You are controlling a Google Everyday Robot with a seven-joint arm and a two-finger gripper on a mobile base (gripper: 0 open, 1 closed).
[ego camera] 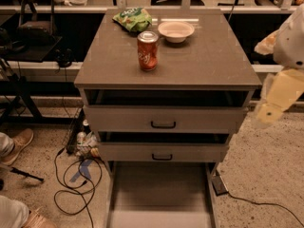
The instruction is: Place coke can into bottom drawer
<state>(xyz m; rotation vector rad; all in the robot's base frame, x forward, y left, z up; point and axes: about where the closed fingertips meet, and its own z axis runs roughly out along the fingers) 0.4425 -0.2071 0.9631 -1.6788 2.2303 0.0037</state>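
Observation:
The coke can [147, 51], red with a silver top, stands upright on the cabinet top [199, 61], left of centre. The bottom drawer [161, 194] is pulled out wide open below the two upper drawers, and its flat grey floor is bare. My gripper is open. Its pale fingers and part of my wrist [282, 89] show at the right edge, beside the cabinet's right side and well away from the can.
A green chip bag [133, 19] and a white bowl [175, 31] sit at the back of the top, behind the can. The two upper drawers [164, 120] stand slightly ajar. Cables [76, 184] lie on the floor at left. A person's shoe [16, 144] is at far left.

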